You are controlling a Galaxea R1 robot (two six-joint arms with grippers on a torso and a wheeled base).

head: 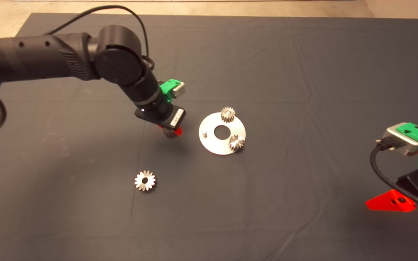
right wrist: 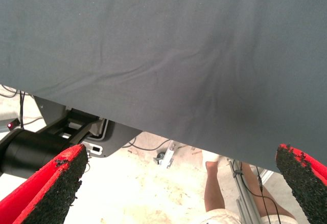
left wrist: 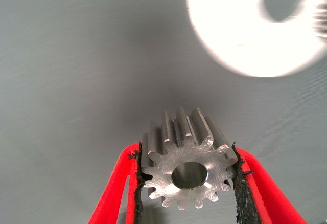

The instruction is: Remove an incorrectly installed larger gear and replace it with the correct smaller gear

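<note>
Clamping the smaller gear (left wrist: 186, 170) between its red fingers, the left gripper (head: 172, 132) hovers just beside the round silver plate (head: 216, 146), whose bare peg (head: 204, 132) faces it, while the larger gear (head: 145, 181) lies discarded nearer the camera.

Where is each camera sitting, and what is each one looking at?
Head view: above, facing down at the mat; both arms show.
Left wrist view: on the left arm; the fingers pinch the smaller gear.
Right wrist view: on the parked right arm; open fingers, mat edge, a person's leg.
Shared: head and left wrist views show the round plate.
</note>
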